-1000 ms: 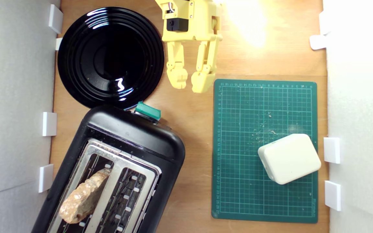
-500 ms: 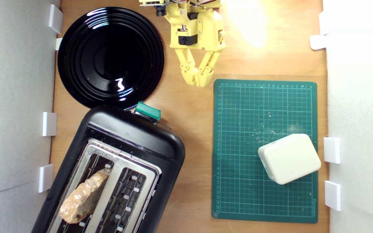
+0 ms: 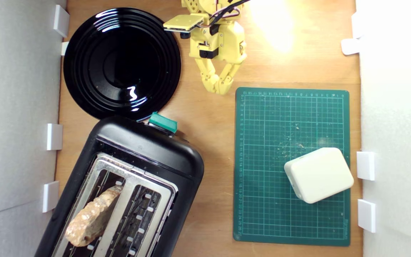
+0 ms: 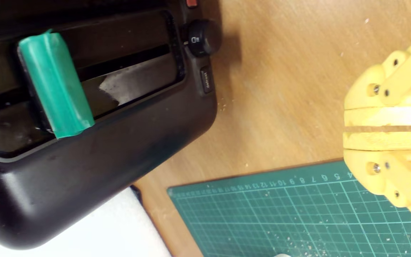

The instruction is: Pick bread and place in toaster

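Note:
The bread (image 3: 93, 216), a rough brown slice, stands slanted in one slot of the black toaster (image 3: 148, 150) at the exterior view's lower left, its upper part sticking out above the silver top. The toaster's teal-green lever (image 3: 162, 122) faces the plate; the wrist view shows the lever (image 4: 55, 85) and the toaster's black end (image 4: 84, 171) close up. My yellow gripper (image 3: 219, 87) hangs over bare wood between plate and mat, far from the toaster's slots. Its fingertips touch, with nothing between them. In the wrist view the gripper (image 4: 348, 129) shows its jaws pressed together.
A round black plate (image 3: 84, 71) lies at the exterior view's upper left, touching the toaster's end. A green cutting mat (image 3: 262, 200) with crumbs fills the right side, with a cream rounded block (image 3: 319, 175) on it. White foam walls (image 3: 13, 107) with clips border both sides.
The gripper's fingers went from spread apart to shut a second ago, and the arm drew back toward the top of the exterior view and turned slightly. Bread and toaster stayed still.

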Tool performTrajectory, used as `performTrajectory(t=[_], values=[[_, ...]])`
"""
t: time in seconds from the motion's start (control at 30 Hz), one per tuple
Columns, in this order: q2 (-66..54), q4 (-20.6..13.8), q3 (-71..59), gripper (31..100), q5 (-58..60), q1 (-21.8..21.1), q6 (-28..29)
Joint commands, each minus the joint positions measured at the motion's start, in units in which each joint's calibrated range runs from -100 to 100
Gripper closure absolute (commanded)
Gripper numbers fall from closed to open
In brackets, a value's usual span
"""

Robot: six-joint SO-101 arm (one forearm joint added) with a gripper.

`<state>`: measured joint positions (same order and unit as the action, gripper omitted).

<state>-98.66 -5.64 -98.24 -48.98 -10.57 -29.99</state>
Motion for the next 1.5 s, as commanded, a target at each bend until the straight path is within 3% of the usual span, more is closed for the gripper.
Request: performTrajectory(t=[0.0,0.4,1.1,1.47], values=[[-0.51,0.11,-0.3,88.5,-0.33,-0.31,-0.28],[-0.51,0.2,-0.3,88.9,-9.55,-0.15,-0.07],[-0.43,0.11,-0.3,88.5,-9.55,-0.31,7.2],[-0.35,-0.07,-0.12,88.7,-9.63,-0.31,7.52]])
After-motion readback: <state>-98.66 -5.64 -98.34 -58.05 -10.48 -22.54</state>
